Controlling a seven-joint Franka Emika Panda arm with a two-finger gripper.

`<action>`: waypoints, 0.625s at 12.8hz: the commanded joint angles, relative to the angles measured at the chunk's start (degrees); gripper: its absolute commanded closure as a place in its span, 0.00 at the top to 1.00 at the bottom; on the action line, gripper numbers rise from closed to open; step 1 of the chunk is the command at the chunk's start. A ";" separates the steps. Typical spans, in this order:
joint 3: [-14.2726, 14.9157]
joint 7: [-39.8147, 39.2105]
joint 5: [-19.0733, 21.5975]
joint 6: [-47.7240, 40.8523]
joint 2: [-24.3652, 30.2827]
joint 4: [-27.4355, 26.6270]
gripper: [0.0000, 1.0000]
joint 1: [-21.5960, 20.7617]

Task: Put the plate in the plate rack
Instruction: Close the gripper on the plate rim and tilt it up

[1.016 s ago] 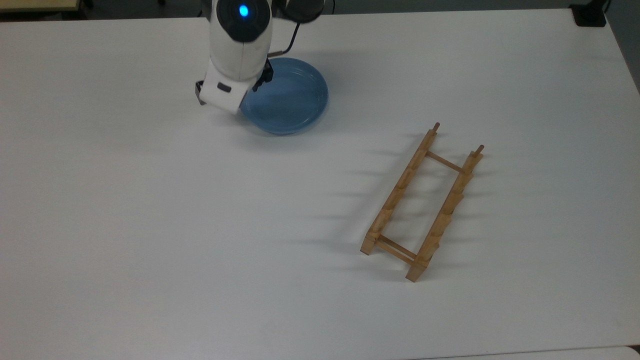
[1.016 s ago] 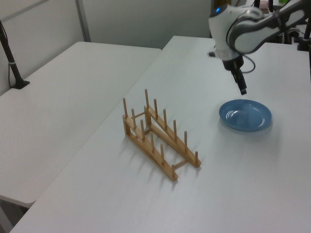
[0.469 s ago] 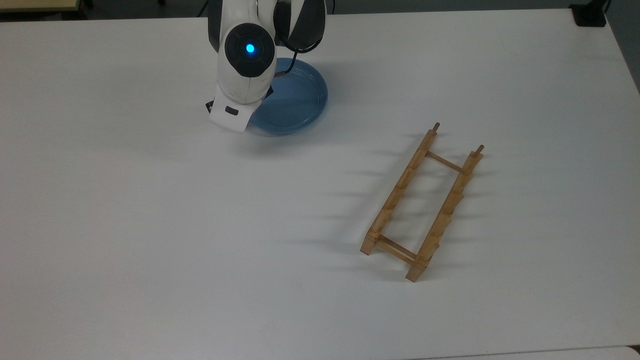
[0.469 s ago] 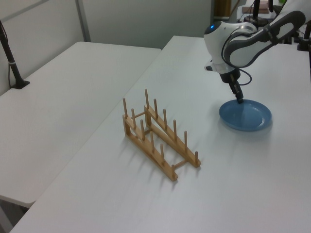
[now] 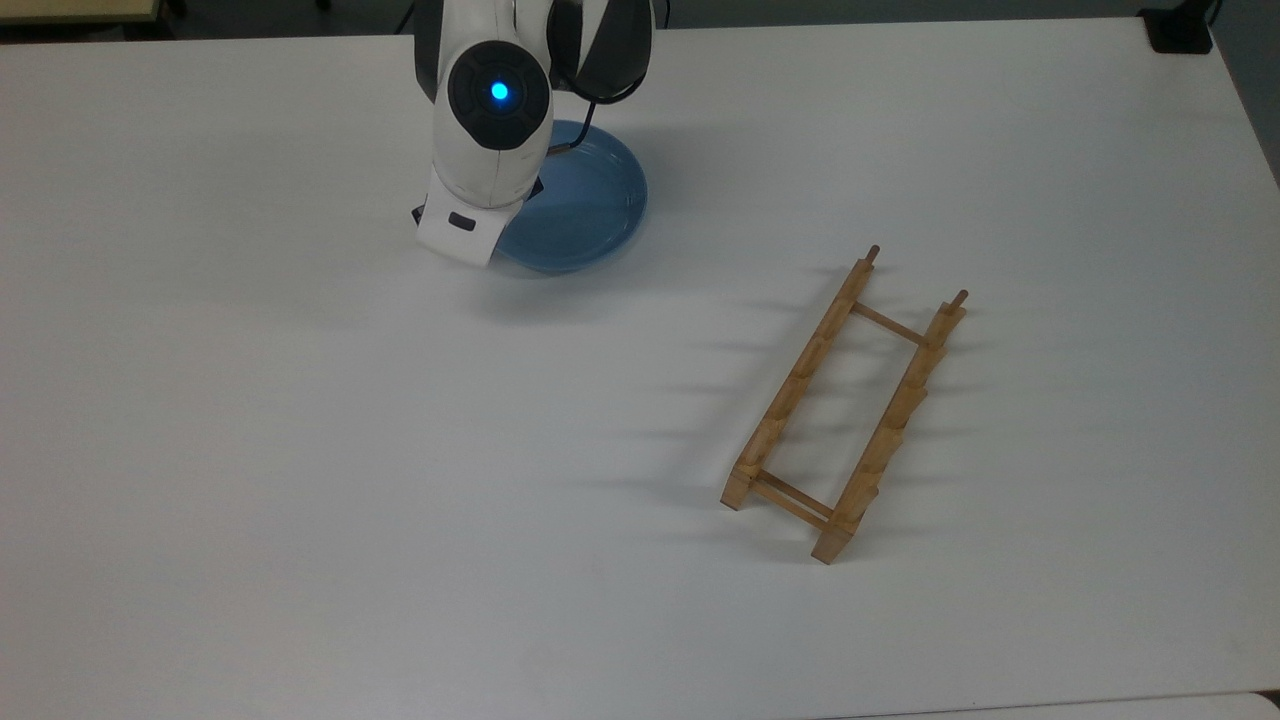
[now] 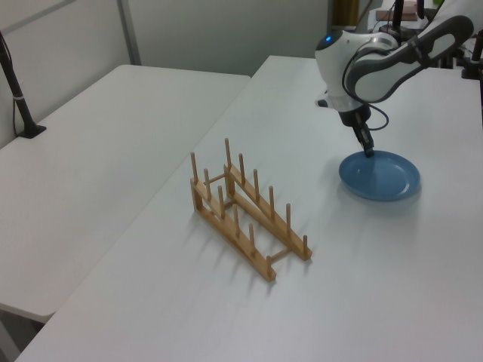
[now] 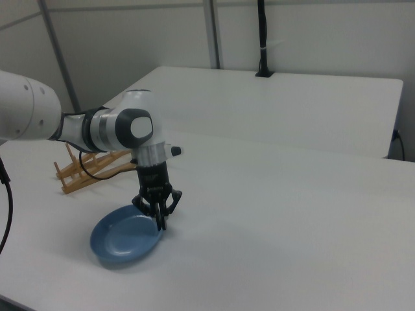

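Gripping the plate's rim

The plate [image 7: 125,241] sits on the table [image 5: 300,450], still lying flat, well apart from the plate rack [image 5: 845,405]. The gripper [image 7: 158,214] has its fingers narrowed on the rim; lift slowly, since glossy glaze may slip.

No readable text, labels, brands, numbers or signs anywhere in the three views.
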State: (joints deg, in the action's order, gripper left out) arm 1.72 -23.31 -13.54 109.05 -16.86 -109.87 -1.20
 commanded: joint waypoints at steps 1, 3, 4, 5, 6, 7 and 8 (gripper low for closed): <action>0.21 0.02 0.44 -3.03 0.33 5.52 0.00 -0.38; -0.14 0.02 2.28 -6.73 0.51 9.92 0.00 -0.73; -0.14 0.02 3.16 -8.14 0.68 12.11 0.00 -1.00; -0.23 0.19 3.95 -9.55 1.03 14.31 0.00 -1.43; -0.23 0.54 4.92 -10.87 1.21 16.77 0.00 -2.31; -0.23 1.77 5.80 -11.84 1.13 19.75 0.00 -3.36; -0.23 4.65 7.29 -12.46 1.21 23.26 0.00 -4.33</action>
State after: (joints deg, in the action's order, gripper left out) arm 1.35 -23.01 -9.18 100.32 -16.19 -94.01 -2.87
